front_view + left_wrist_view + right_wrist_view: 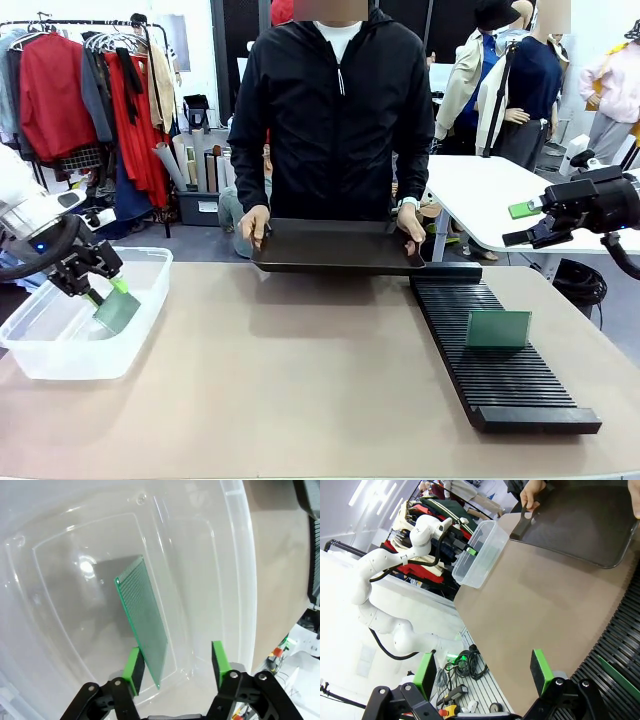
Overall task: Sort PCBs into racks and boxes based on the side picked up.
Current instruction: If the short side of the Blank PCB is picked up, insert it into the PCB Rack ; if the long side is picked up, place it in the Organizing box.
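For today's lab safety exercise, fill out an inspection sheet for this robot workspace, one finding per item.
Surface: tan table, bare in the middle.
Job's things: one PCB tilted over the clear box; another PCB stands upright in the black rack.
Clutter: a person holds a dark tray by both ends at the far edge.
Grippers: left gripper is over the box, jaws apart, the PCB against one finger only; right gripper is open and empty, raised off to the right.
Cables: a tangle on the floor beside the table.
Surroundings: clothes rail, white table.
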Available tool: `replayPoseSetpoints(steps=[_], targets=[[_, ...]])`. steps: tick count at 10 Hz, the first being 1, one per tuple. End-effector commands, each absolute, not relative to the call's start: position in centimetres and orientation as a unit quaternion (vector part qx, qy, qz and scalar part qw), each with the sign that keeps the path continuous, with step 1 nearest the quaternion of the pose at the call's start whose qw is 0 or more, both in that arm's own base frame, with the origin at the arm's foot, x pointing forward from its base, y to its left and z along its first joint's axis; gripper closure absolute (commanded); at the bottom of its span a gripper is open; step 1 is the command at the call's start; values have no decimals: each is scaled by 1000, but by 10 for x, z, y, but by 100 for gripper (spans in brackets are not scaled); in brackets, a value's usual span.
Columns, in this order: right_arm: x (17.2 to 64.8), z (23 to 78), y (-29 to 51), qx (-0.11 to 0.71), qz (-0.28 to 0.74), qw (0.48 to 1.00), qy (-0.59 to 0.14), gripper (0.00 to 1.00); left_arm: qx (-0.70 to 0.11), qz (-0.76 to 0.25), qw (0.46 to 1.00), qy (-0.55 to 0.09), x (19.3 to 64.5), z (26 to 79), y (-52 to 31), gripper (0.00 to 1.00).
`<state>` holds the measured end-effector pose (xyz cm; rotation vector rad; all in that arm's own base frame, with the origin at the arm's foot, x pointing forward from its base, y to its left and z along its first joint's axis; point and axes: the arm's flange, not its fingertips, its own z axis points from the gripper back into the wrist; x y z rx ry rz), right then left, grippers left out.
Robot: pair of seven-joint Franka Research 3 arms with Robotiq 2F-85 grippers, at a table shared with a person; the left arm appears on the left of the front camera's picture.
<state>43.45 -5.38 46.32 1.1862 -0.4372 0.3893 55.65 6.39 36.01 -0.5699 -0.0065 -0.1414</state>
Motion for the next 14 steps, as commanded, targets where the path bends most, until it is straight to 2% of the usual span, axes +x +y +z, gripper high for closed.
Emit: replayPoseSetpoints(steps=[1, 3, 7, 10, 11, 14], targets=[[434, 464, -53, 553, 189, 784, -208, 0, -254, -53, 966, 10, 551, 383, 59, 1], [434, 464, -53, 553, 189, 784, -208, 0, -213, -29, 976, 34, 541, 403, 50, 0], [434, 464, -53, 553, 189, 784, -208, 0, -195, -9, 979, 60, 527, 419, 35, 0], [434, 464, -53, 553, 189, 784, -208, 0, -179, -1, 983, 42, 521, 439, 23, 0], [434, 464, -53, 553, 189, 784, -208, 0, -202, -15, 978, 51, 530, 428, 31, 0], [434, 464, -53, 553, 189, 784, -208, 0, -202, -15, 978, 51, 530, 428, 31, 0]])
